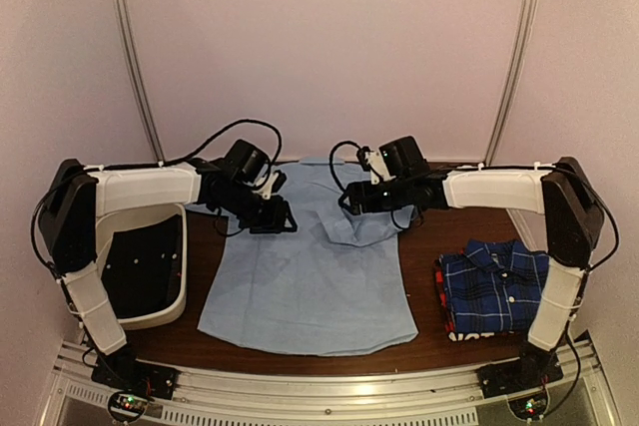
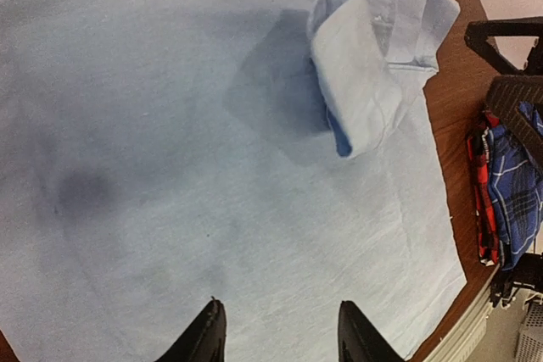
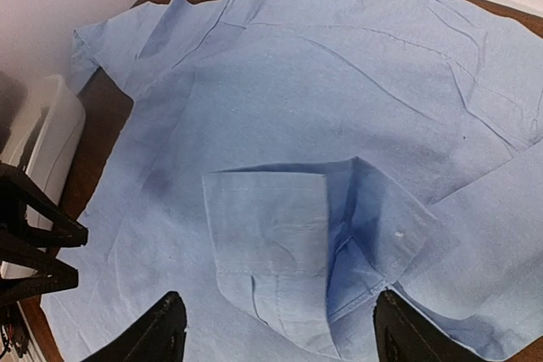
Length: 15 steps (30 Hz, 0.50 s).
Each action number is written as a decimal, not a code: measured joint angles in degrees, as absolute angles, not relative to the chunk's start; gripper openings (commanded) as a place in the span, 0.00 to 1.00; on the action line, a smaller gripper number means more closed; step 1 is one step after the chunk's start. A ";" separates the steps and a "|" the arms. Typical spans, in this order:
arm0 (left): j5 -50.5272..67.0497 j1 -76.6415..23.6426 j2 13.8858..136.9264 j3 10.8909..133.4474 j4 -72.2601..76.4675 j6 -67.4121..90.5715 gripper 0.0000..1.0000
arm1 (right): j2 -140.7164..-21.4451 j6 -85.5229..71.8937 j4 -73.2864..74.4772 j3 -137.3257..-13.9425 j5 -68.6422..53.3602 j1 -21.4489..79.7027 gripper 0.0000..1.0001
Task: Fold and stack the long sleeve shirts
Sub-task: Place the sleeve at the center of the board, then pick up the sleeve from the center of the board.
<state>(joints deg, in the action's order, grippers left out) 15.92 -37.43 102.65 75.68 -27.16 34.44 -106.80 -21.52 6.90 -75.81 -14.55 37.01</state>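
Observation:
A plain light blue long sleeve shirt (image 1: 310, 281) lies spread flat in the middle of the table, collar at the far side. One sleeve is folded in across its chest, and the cuff (image 3: 271, 247) lies loose on the body cloth. My right gripper (image 3: 280, 298) hovers just above that cuff, open, with nothing between its fingers. My left gripper (image 2: 280, 303) is open over the shirt's left part (image 2: 212, 167) and holds nothing. A folded blue-and-navy plaid shirt (image 1: 496, 284) lies at the right on a red and black one (image 1: 445, 308).
A white bin (image 1: 172, 301) with black lining stands at the left table edge, close to the left arm. The brown table (image 1: 424, 246) shows between the blue shirt and the folded stack. Both grippers (image 1: 283, 218) (image 1: 351, 199) hang near the shirt's far half.

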 measured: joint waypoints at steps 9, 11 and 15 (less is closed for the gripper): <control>18.57 -37.43 103.31 74.65 -24.12 35.57 0.47 | -109.45 -17.47 10.61 -79.81 -16.08 33.91 0.74; 19.40 -37.43 103.53 74.11 -23.46 36.12 0.47 | -111.26 -16.88 10.85 -80.93 -16.84 33.82 0.69; 19.84 -37.43 104.25 73.30 -22.24 37.28 0.48 | -115.20 -16.43 11.81 -83.55 -18.76 33.89 0.68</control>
<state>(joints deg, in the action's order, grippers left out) 19.84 -37.43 104.25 73.30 -22.24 37.28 -115.20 -16.43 11.81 -83.55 -18.76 33.89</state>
